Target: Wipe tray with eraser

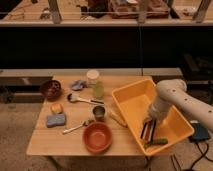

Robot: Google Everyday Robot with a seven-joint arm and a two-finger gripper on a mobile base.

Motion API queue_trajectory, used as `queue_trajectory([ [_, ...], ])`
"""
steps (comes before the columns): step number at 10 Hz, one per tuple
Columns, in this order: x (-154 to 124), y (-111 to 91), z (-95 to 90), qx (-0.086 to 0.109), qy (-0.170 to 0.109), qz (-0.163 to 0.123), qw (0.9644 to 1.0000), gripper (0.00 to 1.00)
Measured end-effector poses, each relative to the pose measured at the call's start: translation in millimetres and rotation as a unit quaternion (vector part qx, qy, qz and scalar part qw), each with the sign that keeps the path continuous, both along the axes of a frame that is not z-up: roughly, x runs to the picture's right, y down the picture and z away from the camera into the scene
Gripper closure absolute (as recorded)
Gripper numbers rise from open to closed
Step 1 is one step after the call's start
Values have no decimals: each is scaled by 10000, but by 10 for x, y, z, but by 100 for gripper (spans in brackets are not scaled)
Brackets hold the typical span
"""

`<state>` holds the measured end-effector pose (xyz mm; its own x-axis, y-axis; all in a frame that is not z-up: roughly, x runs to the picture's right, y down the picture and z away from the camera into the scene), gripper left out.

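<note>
The bright yellow tray (pixel 131 102) sits tilted on the right end of the wooden table. The eraser (pixel 148 131) is between my gripper's dark fingers. My gripper (pixel 150 121) reaches down from the white arm (pixel 172 97) into the tray. It is part open and holds the eraser.
A green pickle-shaped thing (pixel 156 142) lies in the tray's front corner. On the table (pixel 45 142) are an orange bowl (pixel 97 136), a blue-grey sponge (pixel 56 120), a metal cup (pixel 99 112), spoons (pixel 77 126), a dark bowl (pixel 50 89) and a jar (pixel 93 77).
</note>
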<state>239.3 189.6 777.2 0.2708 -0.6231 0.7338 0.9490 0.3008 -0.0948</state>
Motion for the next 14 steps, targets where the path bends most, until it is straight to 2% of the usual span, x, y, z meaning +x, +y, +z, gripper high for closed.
queue_trajectory([
  [2,-157,-60,-50,97,-108,-133,9998,56],
  [5,-255,-315,-70,291,-151,-201,9993,56],
  [10,-376,-707,165,390,-120,-327,9986,56],
  [12,-360,-826,255,385,-59,-273,9989,56],
  [14,-282,-842,331,310,-12,-196,9993,56],
])
